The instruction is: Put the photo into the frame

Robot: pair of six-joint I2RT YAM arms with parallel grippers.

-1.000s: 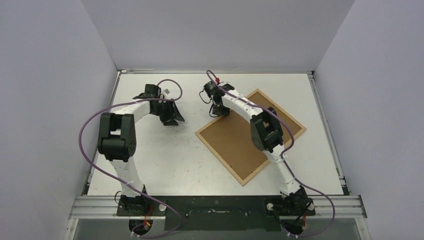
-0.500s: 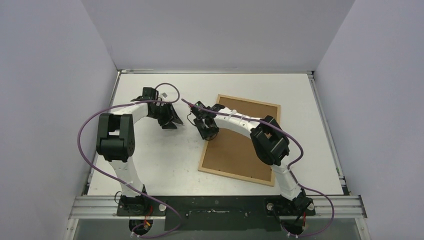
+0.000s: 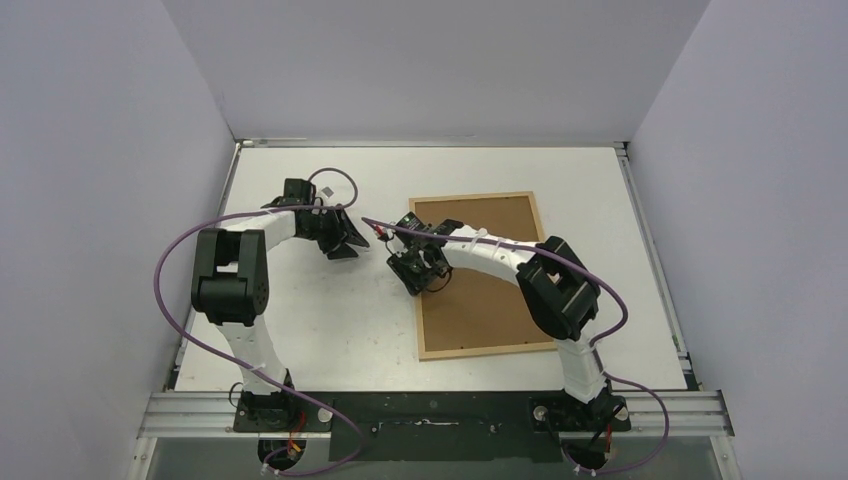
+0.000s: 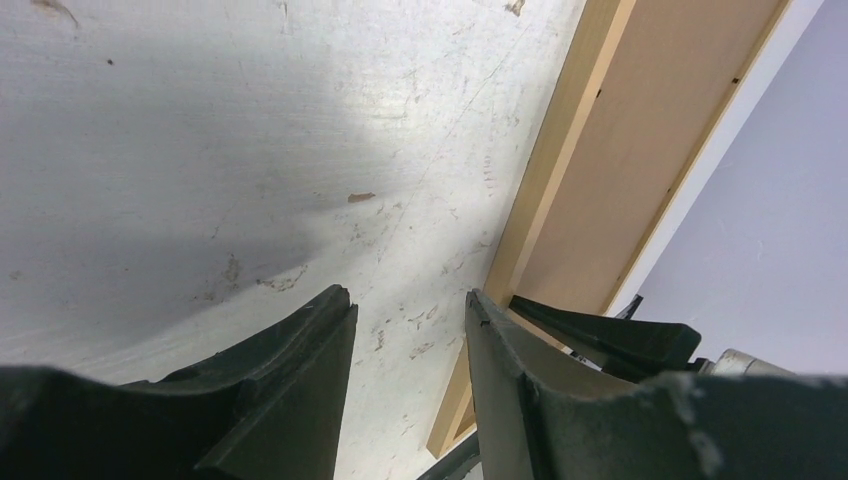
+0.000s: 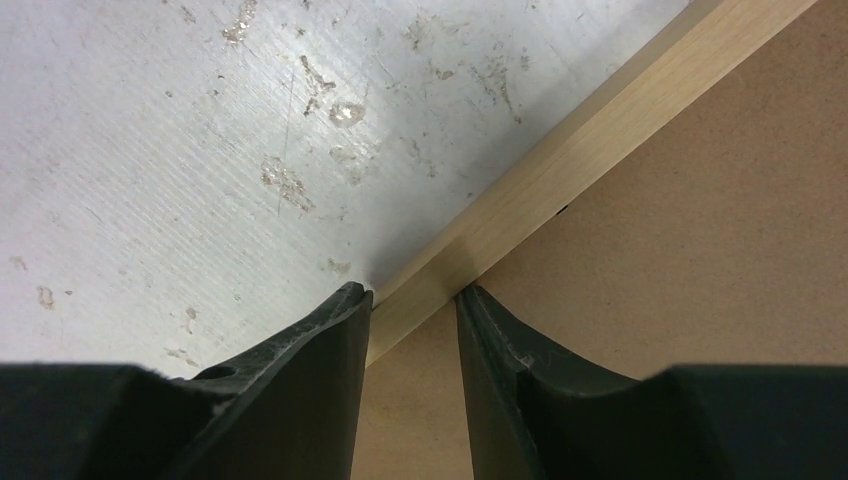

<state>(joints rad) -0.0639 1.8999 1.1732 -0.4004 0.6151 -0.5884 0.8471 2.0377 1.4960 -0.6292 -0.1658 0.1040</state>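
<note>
The white table carries the frame, which lies flat and face down right of centre with its brown backing board uppermost. The frame looks light and stiff. Its thin wooden rim should slide easily on the smooth top and swing round if pulled by one corner. The narrow rails are the only real holds, best pinched mid-length across their width. The right gripper does just that on the left rail: its jaws are partly closed, one tip against the outer edge and the other against the inner edge, on the board. The left gripper hangs half open and empty over the table, just beside the frame. The photo shows in no view.
</note>
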